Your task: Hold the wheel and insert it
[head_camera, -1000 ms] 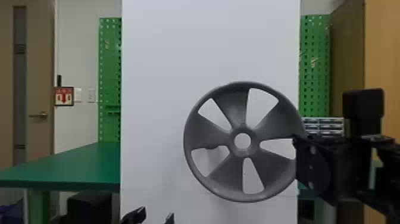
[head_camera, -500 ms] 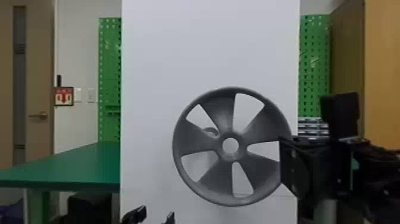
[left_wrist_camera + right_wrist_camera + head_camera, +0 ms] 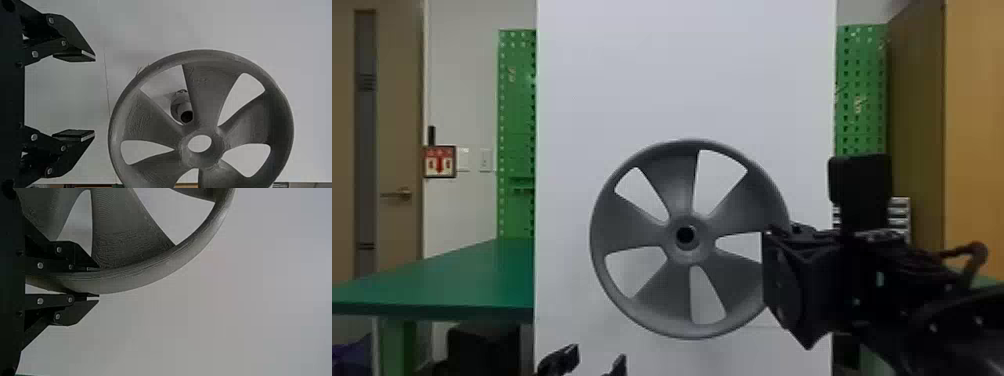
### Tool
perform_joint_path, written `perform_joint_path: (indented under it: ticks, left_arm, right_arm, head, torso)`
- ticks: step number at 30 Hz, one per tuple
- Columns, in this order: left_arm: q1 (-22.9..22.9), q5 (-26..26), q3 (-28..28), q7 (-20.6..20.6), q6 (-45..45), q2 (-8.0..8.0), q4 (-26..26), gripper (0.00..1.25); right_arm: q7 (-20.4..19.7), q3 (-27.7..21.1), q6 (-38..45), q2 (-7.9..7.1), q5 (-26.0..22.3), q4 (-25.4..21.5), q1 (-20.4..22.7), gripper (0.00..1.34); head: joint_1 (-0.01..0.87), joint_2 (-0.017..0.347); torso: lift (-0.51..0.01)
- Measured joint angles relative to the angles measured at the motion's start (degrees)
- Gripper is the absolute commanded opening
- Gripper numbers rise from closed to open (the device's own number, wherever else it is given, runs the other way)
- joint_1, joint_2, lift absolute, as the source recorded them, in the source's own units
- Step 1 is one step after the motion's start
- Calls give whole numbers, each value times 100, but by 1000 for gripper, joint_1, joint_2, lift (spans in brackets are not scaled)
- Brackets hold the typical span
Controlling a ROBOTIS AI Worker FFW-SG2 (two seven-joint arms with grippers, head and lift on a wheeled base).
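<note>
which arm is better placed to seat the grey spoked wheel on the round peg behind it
The right, probably: the black right claw grips the rim of the grey spoked wheel, while the black left claw stands open and empty.

Workshop-like room, green pegboard point(image 3: 516, 110), green workbench point(image 3: 462, 280)

The wheel point(image 3: 676, 185) is grey, the table point(image 3: 457, 280) green.
</note>
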Motion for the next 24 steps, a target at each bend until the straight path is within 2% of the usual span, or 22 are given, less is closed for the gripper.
perform_joint_path:
  ticks: [10,24]
  left_arm:
    - [-7,0,-10,0,2,9,0,695]
    - [-7,0,-7,0,3,9,0,695]
  right_arm:
    - [-610,217,-176,0,-489,35,5,169]
    - [-644,222,-172,0,-548,81,-33,169]
  head:
    - [5,112]
    - [5,112]
  torso:
    - [-478]
    - [-478]
